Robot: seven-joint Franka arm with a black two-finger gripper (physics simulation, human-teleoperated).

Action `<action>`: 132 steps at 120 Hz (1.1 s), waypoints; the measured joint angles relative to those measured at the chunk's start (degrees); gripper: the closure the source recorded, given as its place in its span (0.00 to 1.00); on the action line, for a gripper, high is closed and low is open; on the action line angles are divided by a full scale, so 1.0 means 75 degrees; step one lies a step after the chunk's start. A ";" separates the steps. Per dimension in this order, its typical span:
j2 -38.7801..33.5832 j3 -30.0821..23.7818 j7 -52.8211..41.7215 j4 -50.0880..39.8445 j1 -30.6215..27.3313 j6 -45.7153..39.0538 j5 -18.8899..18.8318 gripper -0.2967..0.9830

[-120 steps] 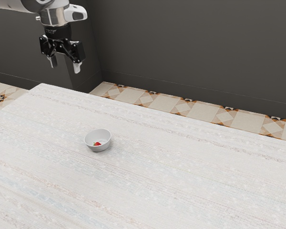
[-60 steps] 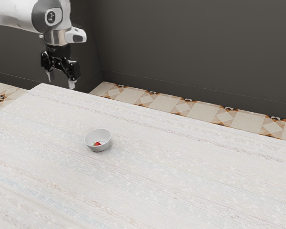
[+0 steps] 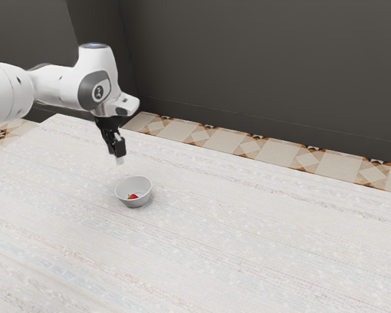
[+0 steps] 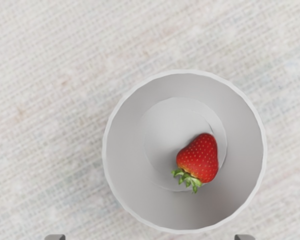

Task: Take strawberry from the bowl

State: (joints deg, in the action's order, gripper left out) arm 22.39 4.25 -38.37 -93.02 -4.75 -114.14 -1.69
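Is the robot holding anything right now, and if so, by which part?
No, nothing is held: the gripper is open and empty, and the strawberry lies in the bowl below.

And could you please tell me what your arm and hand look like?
My arm is white with smooth, rounded segments, a dark grey cap bearing a small round emblem, and a silvery metal collar. The hand is black and angular, with pale tips.

Pincer [image 3: 120, 158] above table [image 3: 247, 241], near bowl [image 3: 142, 201]; strawberry [image 3: 133, 196] inside bowl.
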 joint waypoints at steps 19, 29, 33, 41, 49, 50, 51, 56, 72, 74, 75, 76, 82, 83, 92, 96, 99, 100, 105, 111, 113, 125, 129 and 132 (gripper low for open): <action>0.0211 -0.0083 -0.0851 0.0206 0.0316 -0.0407 0.0041 0.46; 0.0501 -0.0097 -0.1223 0.0347 0.0346 -0.0532 0.0056 0.47; 0.0714 -0.0155 -0.1363 0.0501 0.0344 -0.0571 0.0058 0.48; 0.1040 -0.0246 -0.1644 0.0735 0.0345 -0.0663 0.0060 0.50; 0.1246 -0.0275 -0.1905 0.0797 0.0336 -0.0762 0.0063 0.52; 0.1274 -0.0276 -0.1936 0.0800 0.0335 -0.0774 0.0064 0.52; 0.1304 -0.0278 -0.1968 0.0800 0.0334 -0.0789 0.0064 0.52; 0.1444 -0.0285 -0.2117 0.0799 0.0334 -0.0860 0.0067 0.52; 0.1712 -0.0455 -0.2541 0.0794 0.0313 -0.1034 0.0081 0.51; 0.1736 -0.0479 -0.2593 0.0780 0.0297 -0.1059 0.0093 0.51; 0.1744 -0.0488 -0.2620 0.0772 0.0288 -0.1073 0.0103 0.51; 0.1751 -0.0496 -0.2646 0.0766 0.0281 -0.1086 0.0111 0.51; 0.1756 -0.0520 -0.2809 0.0723 0.0246 -0.1154 0.0196 0.51; 0.1749 -0.0522 -0.2835 0.0712 0.0242 -0.1163 0.0208 0.51; 0.1637 -0.0524 -0.3053 0.0585 0.0228 -0.1235 0.0285 0.51; 0.1508 -0.0517 -0.3142 0.0405 0.0223 -0.1263 0.0304 0.51; 0.1368 -0.0504 -0.3205 0.0196 0.0218 -0.1300 0.0316 0.51; 0.1324 -0.0499 -0.3225 0.0130 0.0215 -0.1314 0.0320 0.51; 0.1085 -0.0473 -0.3323 -0.0265 0.0165 -0.1402 0.0338 0.51; 0.0813 -0.0465 -0.3430 -0.0715 0.0077 -0.1528 0.0356 0.52; 0.0721 -0.0462 -0.3464 -0.0856 0.0041 -0.1573 0.0363 0.52; 0.0484 -0.0461 -0.3651 -0.1230 -0.0107 -0.1797 0.0394 0.52; 0.0471 -0.0462 -0.3707 -0.1262 -0.0136 -0.1855 0.0401 0.52; 0.0465 -0.0462 -0.3747 -0.1276 -0.0171 -0.1896 0.0406 0.52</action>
State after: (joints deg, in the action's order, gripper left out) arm 25.87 0.79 -66.47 -102.59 -6.03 -128.36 1.35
